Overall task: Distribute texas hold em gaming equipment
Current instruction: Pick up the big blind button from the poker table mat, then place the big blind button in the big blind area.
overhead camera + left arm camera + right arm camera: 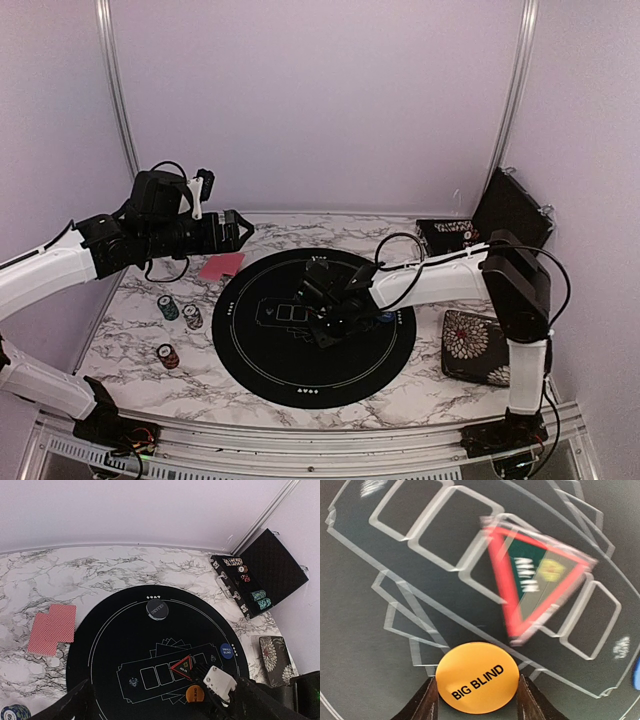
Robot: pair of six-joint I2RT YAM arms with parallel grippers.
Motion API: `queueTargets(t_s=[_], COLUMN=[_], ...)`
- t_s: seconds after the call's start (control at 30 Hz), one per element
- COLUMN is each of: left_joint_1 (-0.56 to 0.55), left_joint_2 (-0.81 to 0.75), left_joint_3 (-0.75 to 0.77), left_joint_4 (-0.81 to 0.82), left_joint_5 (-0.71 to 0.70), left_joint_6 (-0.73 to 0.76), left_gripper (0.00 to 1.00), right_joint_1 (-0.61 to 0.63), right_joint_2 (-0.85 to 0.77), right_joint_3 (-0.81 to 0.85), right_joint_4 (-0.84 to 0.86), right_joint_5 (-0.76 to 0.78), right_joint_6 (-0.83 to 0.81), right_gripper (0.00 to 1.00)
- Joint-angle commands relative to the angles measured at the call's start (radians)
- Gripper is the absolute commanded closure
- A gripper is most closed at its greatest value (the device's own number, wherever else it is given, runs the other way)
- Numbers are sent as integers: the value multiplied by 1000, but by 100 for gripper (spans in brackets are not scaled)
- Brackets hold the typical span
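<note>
An orange round button (477, 677) marked BIG BLIND hangs just above the black mat (115, 645), and my right gripper (477, 700) is shut on it, a finger against each side. Just beyond it sits the black triangle marker (535, 582) with its red edge, blurred. The same button (195, 693) and triangle (182, 666) show in the left wrist view. A blue button (226, 651) rests at the mat's right rim. Pink-red-backed cards (52, 628) lie left of the mat. Three chip stacks (168, 306) stand on the marble at left. My left gripper (240, 230) hovers high, open and empty.
A dark round dealer disc (157, 609) sits at the mat's far edge. An open black case (250, 585) with chips stands at the back right. A floral-patterned pouch (475, 347) lies right of the mat. White walls close in on three sides.
</note>
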Motion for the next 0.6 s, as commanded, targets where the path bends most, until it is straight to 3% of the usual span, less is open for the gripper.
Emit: queueTargets(t_s=[0.0,0.23,0.57], left_joint_1=[4,15,53], left_joint_2=[-28,-70,-198], left_joint_3=[-16,-32,-69], left_joint_4=[17,-1,-70], left_joint_5=[-14,-55,-150], left_joint_6=[-3,-4,-34], left_gripper=[1,1,1], right_joint_1=[60,97,95], right_joint_2=[58,228,546], right_joint_3=[81,309,799], right_joint_4=[-46,-74,-113], right_joint_5=[-44,-23,45], right_joint_6=[-11,-84,-223], right_gripper=[51,51,51])
